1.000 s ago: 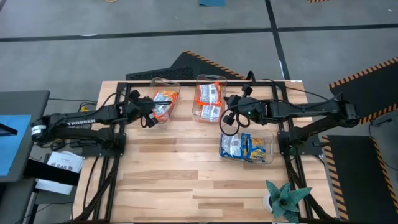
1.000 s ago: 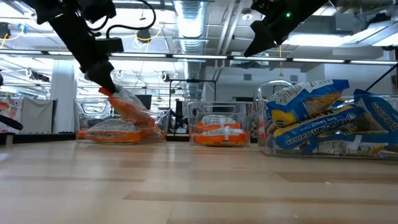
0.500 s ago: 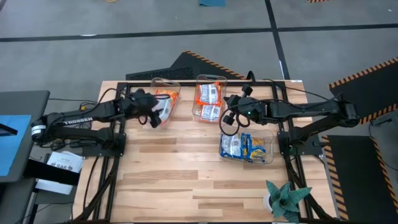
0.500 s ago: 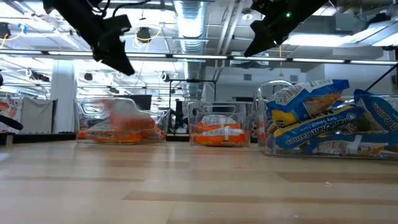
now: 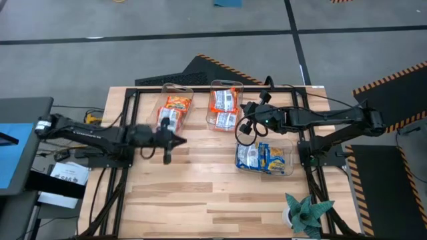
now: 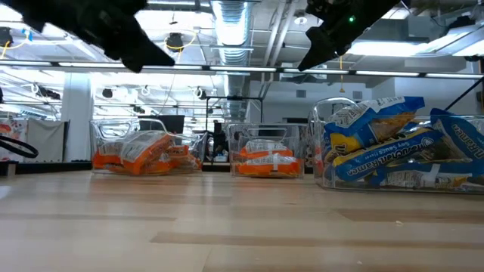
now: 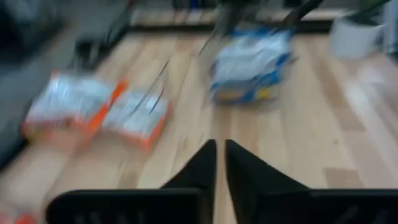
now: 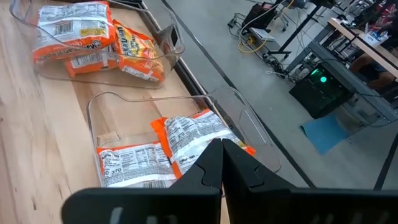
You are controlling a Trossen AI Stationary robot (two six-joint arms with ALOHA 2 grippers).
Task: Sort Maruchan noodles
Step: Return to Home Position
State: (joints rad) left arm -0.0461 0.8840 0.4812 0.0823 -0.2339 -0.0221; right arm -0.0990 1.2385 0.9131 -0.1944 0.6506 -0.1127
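Note:
Orange-red noodle packets [image 5: 175, 109] lie in the left clear bin [image 6: 144, 151]. Silver-white and red packets [image 8: 168, 149] fill the middle bin [image 5: 225, 107]. Blue-yellow packets [image 5: 263, 158] fill the right bin [image 6: 401, 147]. My left gripper [image 5: 179, 140] hangs shut and empty above the bare table, near of the left bin; its wrist view [image 7: 219, 152] is blurred. My right gripper [image 5: 244, 110] hovers shut and empty above the middle bin's right edge [image 8: 222, 155].
The three bins stand along the table's far and right parts. A potted plant [image 5: 303, 213] stands at the near right corner. A black frame [image 5: 200, 89] borders the far edge. Bare wood [image 5: 187, 187] spreads over the near half.
My left gripper let go of an orange packet over the left bin and rose; the packet dropped onto the others there. The left arm then swung toward the table's near edge, out over bare wood. The right arm kept still.

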